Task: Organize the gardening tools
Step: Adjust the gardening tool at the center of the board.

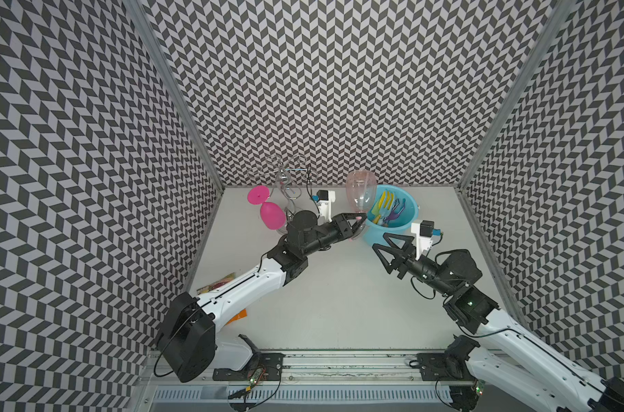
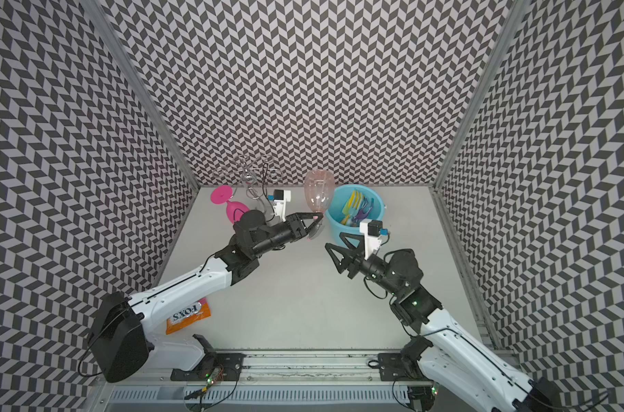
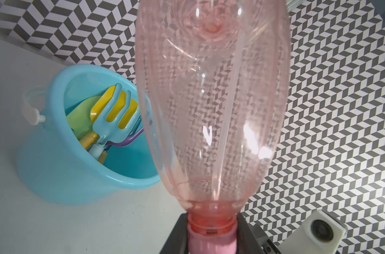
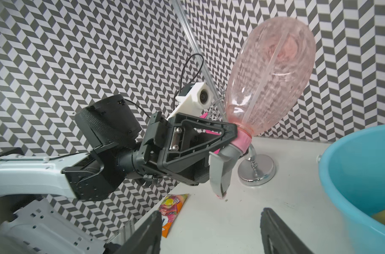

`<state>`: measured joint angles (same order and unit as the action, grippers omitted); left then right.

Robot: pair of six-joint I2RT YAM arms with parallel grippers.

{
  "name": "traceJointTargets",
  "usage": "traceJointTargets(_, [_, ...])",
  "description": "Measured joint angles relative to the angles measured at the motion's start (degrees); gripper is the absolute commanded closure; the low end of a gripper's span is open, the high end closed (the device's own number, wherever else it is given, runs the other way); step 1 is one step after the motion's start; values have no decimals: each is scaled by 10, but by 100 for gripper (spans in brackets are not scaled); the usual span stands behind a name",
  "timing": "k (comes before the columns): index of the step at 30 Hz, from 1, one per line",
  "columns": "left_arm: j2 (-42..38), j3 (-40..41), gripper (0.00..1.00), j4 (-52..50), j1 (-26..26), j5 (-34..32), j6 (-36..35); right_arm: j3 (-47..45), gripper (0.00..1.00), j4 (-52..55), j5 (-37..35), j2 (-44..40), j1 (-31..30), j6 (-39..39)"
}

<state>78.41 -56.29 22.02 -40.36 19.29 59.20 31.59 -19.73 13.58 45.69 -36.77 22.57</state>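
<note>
1. The round pale blue plastic bucket (image 1: 385,233) stands at the back of the grey worktop (image 1: 339,303), just right of the middle. It holds the small plastic toy hand tools, heads up: the pale blue fork (image 3: 112,123), the yellow scoop (image 3: 99,107), the green trowel (image 3: 81,118) and the purple rake (image 3: 130,140). I cannot pick out a blue rake for certain against the bucket.
2. The translucent pink plastic spray bottle (image 1: 360,194) is off the worktop. The left fingers (image 4: 229,132) are closed narrow on its pink collar. Its body tilts up and away and its grey trigger head hangs below. It is just beside the bucket's rim, not inside.
3. The right fingers (image 4: 273,231) stand wide with nothing between them, near the bucket's front wall.
4. By my reckoning the task is nearly done, and the bottle looks like the last piece to settle in or beside the bucket.
5. The bright pink plastic wine glass (image 1: 271,214) hangs upside down from the metal rack, and the orange candy packet (image 2: 185,317) lies under the left arm. Neither is a garden tool, so both probably stay.
</note>
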Motion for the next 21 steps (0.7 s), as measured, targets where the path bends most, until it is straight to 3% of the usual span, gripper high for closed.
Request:
traceJointTargets(13, [-7,18,94,37,0,-8,85,-19,39,-164,-192,101,-118,-86])
traceJointTargets(21, [-7,21,94,59,0,-8,113,-17,47,-212,-273,156,-142,-123])
